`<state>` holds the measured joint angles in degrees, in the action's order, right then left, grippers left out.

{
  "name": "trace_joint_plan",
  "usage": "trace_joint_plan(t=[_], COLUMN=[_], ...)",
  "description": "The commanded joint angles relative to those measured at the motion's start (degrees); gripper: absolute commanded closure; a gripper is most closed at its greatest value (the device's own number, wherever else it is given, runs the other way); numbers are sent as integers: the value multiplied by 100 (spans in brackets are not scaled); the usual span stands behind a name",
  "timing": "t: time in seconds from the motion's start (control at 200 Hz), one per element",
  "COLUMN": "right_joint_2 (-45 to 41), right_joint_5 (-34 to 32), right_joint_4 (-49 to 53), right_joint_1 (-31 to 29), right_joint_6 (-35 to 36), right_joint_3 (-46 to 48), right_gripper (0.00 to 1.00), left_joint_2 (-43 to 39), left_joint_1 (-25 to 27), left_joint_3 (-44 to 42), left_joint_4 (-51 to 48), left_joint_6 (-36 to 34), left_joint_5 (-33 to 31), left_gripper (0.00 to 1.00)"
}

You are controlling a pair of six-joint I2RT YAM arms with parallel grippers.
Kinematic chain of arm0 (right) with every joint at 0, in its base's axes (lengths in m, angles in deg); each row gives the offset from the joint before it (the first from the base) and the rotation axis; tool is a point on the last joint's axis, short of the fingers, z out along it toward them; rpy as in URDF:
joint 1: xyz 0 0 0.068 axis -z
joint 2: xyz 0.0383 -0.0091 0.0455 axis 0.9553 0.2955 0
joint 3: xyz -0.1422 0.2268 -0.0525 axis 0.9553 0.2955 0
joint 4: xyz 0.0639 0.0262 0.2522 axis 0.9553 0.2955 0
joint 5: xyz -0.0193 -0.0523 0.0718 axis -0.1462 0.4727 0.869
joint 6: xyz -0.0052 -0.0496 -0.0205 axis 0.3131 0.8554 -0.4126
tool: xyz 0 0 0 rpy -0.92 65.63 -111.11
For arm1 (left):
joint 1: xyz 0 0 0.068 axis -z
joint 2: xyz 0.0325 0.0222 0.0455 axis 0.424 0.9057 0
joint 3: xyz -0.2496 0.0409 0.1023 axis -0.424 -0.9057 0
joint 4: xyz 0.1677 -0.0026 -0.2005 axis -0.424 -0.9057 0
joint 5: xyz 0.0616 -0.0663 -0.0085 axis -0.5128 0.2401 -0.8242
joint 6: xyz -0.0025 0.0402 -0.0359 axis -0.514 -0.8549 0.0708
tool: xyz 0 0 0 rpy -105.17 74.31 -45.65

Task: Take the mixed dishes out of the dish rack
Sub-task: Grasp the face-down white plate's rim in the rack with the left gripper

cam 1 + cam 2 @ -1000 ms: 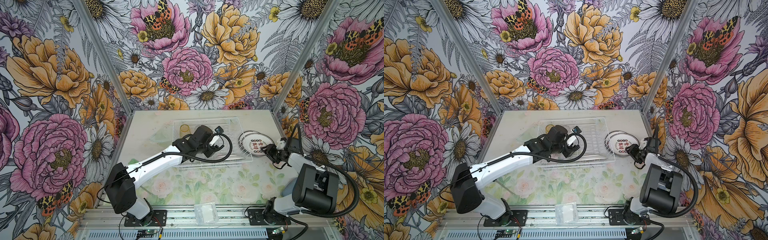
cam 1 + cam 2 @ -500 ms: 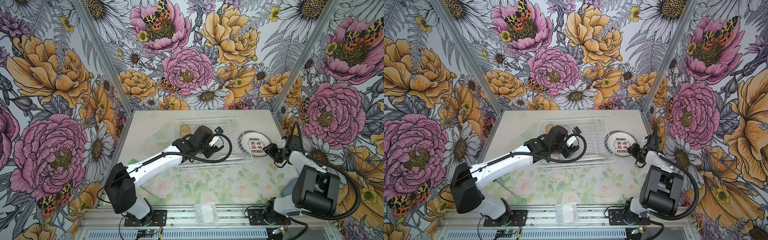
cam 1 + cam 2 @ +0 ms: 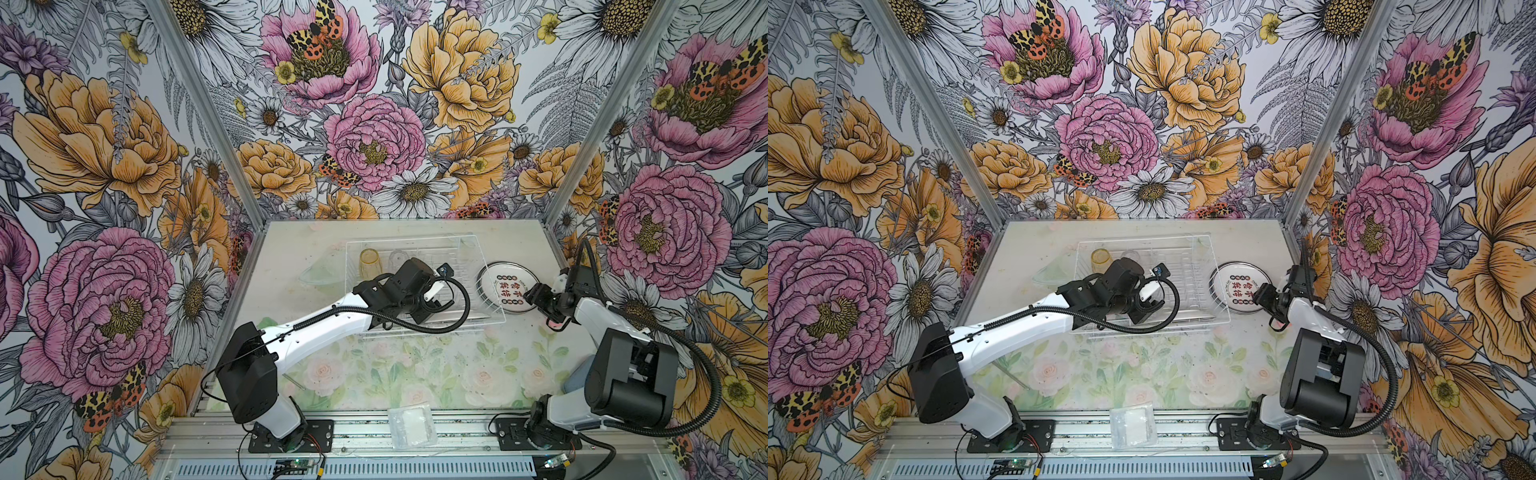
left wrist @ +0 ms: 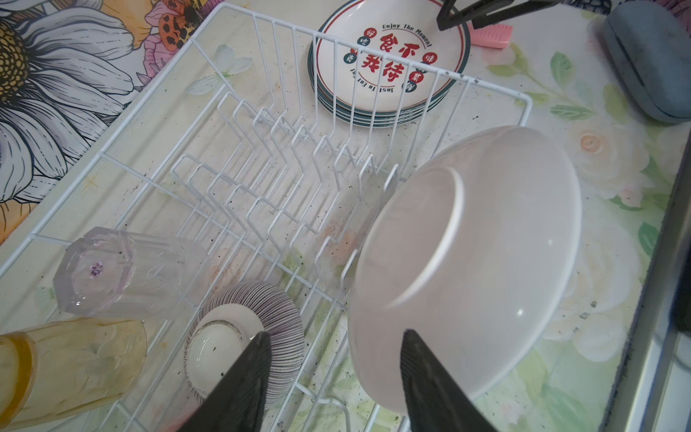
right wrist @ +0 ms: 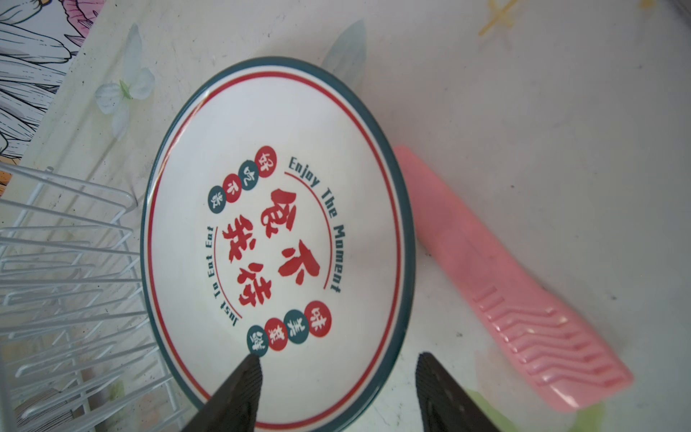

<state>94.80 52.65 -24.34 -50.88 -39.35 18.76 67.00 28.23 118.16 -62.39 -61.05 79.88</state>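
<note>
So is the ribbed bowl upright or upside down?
Upside down: the ribbed bowl shows its white foot on top, inside the dish rack.

two tumblers, two bowls, one rack, one plate stack (plates uncountable)

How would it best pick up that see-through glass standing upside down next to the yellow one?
Probably around the middle of the clear tumbler, coming down from above. It stands upside down in the dish rack, so its sides are exposed for a crosswise pinch. The yellow tumbler stands close alongside, so that gap looks tight.
</note>
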Motion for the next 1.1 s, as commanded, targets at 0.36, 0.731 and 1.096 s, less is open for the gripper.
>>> trace_joint_plan(t=[0.36, 0.731, 1.096], right_joint_2=[-347, -651, -826], right_joint_5=[-107, 13, 122], right_joint_4=[111, 106, 100], right_joint_1=[-56, -213, -321], right_joint_6=[21, -67, -92], right_joint_3=[-216, -205, -203], right_gripper=[31, 31, 32], left_joint_2=[496, 997, 1593], left_joint_1=[571, 810, 840], left_joint_3=[856, 1198, 1668], left_joint_4=[-590, -799, -794], left_joint_6=[-288, -221, -283], left_joint_5=[885, -30, -1149], left_gripper=[43, 46, 54])
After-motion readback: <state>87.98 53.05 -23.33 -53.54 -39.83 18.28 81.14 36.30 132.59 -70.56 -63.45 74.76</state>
